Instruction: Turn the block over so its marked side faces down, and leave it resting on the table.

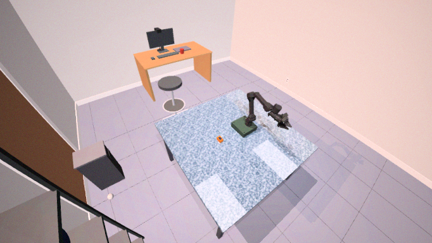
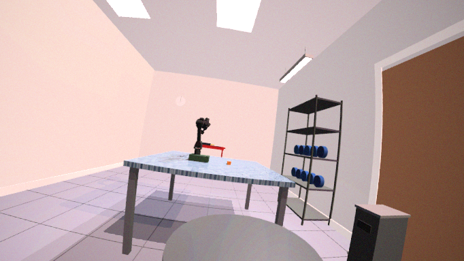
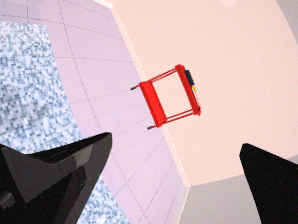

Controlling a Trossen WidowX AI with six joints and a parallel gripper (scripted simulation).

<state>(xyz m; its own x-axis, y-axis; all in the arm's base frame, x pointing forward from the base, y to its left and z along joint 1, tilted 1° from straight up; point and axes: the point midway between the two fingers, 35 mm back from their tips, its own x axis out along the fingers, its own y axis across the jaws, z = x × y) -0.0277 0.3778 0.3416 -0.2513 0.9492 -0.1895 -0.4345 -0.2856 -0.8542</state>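
While spread wide and holding nothing, claw (image 1: 284, 124) hangs over table (image 1: 228, 171), well apart from orange block (image 1: 220, 138).

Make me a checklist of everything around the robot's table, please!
Surface: speckled blue-white table with two paler patches; the arm's green base sits on it.
Job's things: small orange block rests on the table, apart from the base, on the opposite side from the claw; too small to tell which side faces up.
Clutter: nothing seen on the table besides the block and base.
Claw: claw is open, holds nothing, and hangs near the table's far edge, away from the block.
Cables: nothing seen.
Surroundings: orange desk with monitor, stool, shelf with blue rolls, small red table, grey bin.
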